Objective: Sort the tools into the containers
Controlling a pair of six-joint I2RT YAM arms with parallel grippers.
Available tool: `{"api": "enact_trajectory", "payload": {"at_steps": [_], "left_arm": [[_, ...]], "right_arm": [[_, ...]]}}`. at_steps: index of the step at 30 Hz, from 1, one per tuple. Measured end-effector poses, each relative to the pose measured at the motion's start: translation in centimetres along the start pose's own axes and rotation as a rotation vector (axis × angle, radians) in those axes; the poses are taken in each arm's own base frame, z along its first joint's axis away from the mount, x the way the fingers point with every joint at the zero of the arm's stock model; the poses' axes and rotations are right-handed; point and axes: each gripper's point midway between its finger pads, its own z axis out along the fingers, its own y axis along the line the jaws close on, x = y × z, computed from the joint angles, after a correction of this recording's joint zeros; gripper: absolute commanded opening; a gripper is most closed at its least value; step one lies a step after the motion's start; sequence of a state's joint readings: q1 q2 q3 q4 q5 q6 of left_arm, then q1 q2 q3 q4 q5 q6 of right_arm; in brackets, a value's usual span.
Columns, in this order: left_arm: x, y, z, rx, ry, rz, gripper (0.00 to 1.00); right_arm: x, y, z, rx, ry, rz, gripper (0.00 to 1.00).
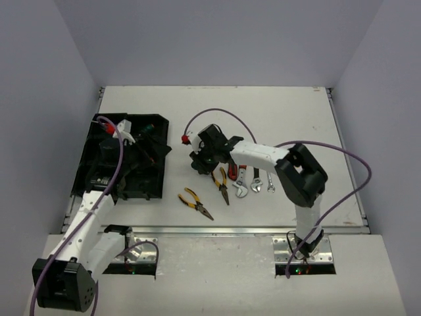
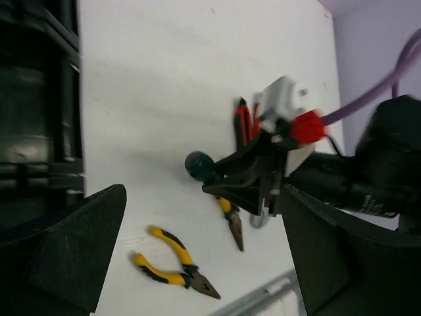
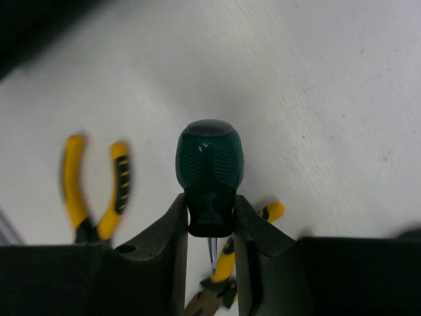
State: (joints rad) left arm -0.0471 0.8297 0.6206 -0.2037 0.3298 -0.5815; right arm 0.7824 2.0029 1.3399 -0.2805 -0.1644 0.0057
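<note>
Top external view takes in the whole job. The bench (image 1: 296, 118) carries the black organizer tray (image 1: 150, 187) along its left edge. The left arm (image 1: 85, 217) reaches over that tray, the left jaws spread wide and holding nothing. The right arm (image 1: 263, 155) stretches across the middle of the bench, and the right jaws are clamped on the green-handled screwdriver (image 3: 209, 158), near the tray's right wall but not yet over it.

Something red and green shows in the tray's far compartment. It is probably tools already sorted, though the arm and the dark plastic hide too much to count. Loose toward the middle of the bench's near edge lie the yellow-handled pliers (image 1: 195, 203), a second yellow pair (image 1: 222, 184), a red-handled tool (image 1: 232, 174) and three silver wrenches (image 1: 256, 183). By my judgement the sorting is partly done, with one tool in hand and six left to carry.

Right wrist view best shows the grip itself. Both fingers pinch the narrow collar under the handle's bulb, with the shaft running back between them and pliers blurred beneath. Left wrist view looks across the bench from the tray side. It shows the handle's round butt poking out of the right jaws toward the tray, with both pliers lying below. Only the top view shows the tray and all three wrenches together.
</note>
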Motion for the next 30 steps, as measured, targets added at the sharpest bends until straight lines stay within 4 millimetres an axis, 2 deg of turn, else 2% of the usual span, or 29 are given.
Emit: {"api": "enact_trajectory", "payload": {"at_steps": [2, 4, 7, 10, 14, 16, 18, 19, 21, 25, 28, 29, 30], "left_arm": [[2.4, -0.3, 1.0, 0.079, 0.071, -0.058, 1.00], [3.9, -1.2, 1.8, 0.171, 0.111, -0.101, 1.00], [5.0, -3.4, 2.5, 0.286, 0.164, -0.132, 1.00], [5.7, -6.7, 2.6, 0.409, 0.194, -0.115, 0.99], [6.2, -10.5, 2.4, 0.521, 0.212, -0.091, 0.91], [6.0, -11.3, 2.4, 0.546, 0.204, -0.087, 0.91], [5.8, -11.5, 2.5, 0.551, 0.197, -0.092, 0.87], [5.8, -11.5, 2.6, 0.549, 0.195, -0.097, 0.78], [5.8, -11.3, 2.8, 0.540, 0.193, -0.107, 0.46], [5.5, -11.6, 2.9, 0.545, 0.187, -0.111, 0.36], [5.7, -11.9, 2.9, 0.554, 0.192, -0.114, 0.13], [5.7, -12.0, 2.9, 0.556, 0.193, -0.112, 0.13], [5.7, -12.0, 3.0, 0.557, 0.192, -0.111, 0.19]], "right_arm": [[-1.2, 1.2, -3.1, -0.025, -0.076, 0.036, 0.04], [-3.9, 2.7, -6.9, -0.071, -0.208, 0.054, 0.04], [-7.6, 4.7, -12.0, -0.137, -0.406, 0.055, 0.04], [-8.6, 4.9, -15.1, -0.151, -0.512, 0.077, 0.04], [-7.7, 5.7, -15.5, -0.189, -0.513, 0.105, 0.03], [-7.2, 6.6, -15.2, -0.217, -0.498, 0.109, 0.02], [-7.0, 7.1, -15.0, -0.232, -0.491, 0.114, 0.02], [-7.0, 7.2, -15.0, -0.235, -0.490, 0.117, 0.02], [-7.1, 7.2, -15.0, -0.233, -0.492, 0.126, 0.03], [-7.0, 7.1, -15.0, -0.230, -0.490, 0.152, 0.03], [-7.1, 6.7, -14.9, -0.206, -0.494, 0.177, 0.02], [-7.1, 6.5, -14.8, -0.197, -0.492, 0.188, 0.02], [-7.0, 6.5, -14.8, -0.194, -0.491, 0.198, 0.02]]}}
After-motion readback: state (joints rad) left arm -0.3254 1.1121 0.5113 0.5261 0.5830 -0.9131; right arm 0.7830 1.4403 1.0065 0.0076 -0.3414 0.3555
